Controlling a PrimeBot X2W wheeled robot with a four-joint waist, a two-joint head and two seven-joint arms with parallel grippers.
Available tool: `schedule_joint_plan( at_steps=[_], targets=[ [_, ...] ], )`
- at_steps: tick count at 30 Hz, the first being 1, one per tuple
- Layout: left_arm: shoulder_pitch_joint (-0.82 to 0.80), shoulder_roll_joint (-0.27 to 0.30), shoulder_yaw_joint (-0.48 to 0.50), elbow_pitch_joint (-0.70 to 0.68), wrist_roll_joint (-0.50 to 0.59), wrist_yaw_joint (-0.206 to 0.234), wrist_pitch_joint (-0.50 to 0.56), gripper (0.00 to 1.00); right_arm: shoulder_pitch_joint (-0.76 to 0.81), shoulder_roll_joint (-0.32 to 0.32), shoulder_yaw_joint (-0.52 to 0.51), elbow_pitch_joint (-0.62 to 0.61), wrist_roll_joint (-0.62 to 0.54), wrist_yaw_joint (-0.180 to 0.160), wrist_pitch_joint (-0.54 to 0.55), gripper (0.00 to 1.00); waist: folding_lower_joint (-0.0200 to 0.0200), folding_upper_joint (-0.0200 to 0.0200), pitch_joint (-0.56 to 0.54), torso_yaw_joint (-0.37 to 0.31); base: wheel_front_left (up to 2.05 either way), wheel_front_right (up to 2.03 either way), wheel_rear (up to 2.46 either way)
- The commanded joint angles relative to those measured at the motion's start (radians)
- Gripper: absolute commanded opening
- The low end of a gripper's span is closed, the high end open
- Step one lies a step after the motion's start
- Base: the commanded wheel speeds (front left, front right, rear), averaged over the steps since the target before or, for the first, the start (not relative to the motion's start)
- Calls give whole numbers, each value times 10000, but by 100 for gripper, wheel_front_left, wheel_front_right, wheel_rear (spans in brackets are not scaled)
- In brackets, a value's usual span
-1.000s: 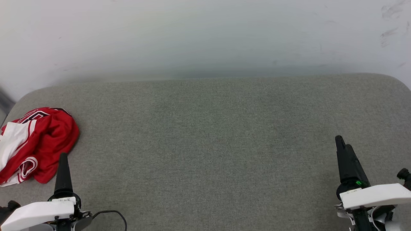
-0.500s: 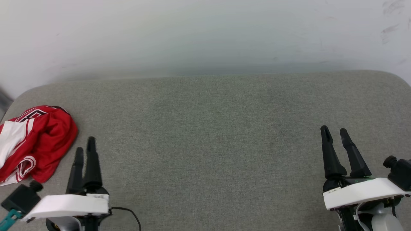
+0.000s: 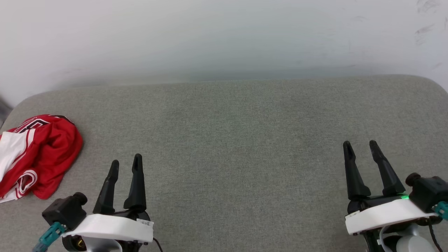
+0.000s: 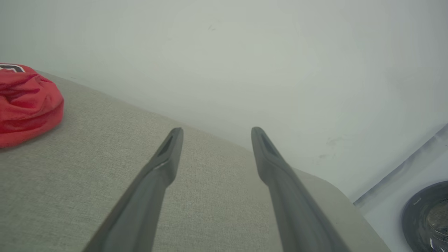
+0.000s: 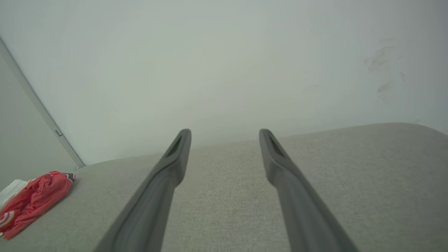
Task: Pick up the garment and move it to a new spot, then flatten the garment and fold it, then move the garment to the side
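Lying crumpled at the far left end of the grey cushion (image 3: pixel 231 133), the garment (image 3: pixel 42 150) shows red cloth, a white sleeve and striped trim. Over the cushion's near left part the left gripper (image 3: pixel 126 159) hovers, fingers spread wide and empty, clear of the garment; over the cushion's near right end the right gripper (image 3: pixel 360 142) hangs equally wide, holding nothing
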Motion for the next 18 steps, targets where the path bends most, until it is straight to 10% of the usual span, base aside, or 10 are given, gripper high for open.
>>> schedule_joint_plan(
  at_steps=[1,18],
  targets=[
    [-19,26,-43,-130,339,-1,-107,100,-28,4,37,-52,-287,3,-76,100,-1,0,5,-3,0,0,0],
    [165,189,-726,19,2671,717,-524,100,-15,7,-327,56,-2520,2,-502,100,-1,0,73,-89,0,0,0]
  ],
)
